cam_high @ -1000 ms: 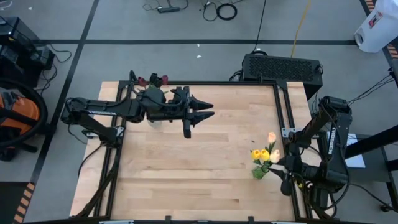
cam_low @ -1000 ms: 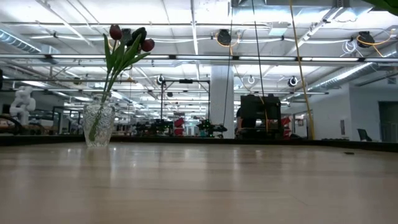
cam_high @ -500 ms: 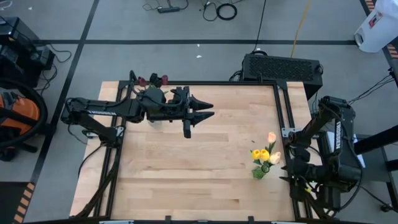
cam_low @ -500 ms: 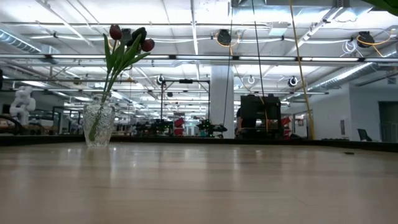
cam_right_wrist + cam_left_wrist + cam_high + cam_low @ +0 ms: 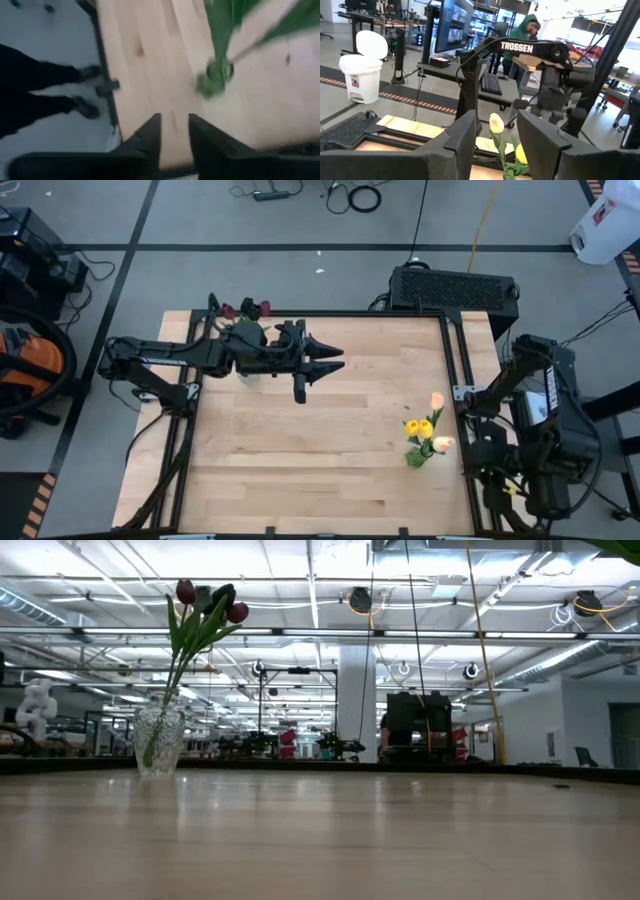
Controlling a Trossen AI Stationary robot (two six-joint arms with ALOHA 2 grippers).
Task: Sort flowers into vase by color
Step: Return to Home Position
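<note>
Red flowers (image 5: 186,590), yellow flowers (image 5: 425,427), upright.

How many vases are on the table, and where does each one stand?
2: the clear vase at the far left, by the left arm; the green vase near the right edge.

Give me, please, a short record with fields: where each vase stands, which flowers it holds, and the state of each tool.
clear vase: back left of the table
its flowers: dark red tulips
green vase: near the table's right edge
its flowers: yellow and cream tulips
left tool: open, empty, over the table's back part
right tool: open, empty, at the right edge
</note>
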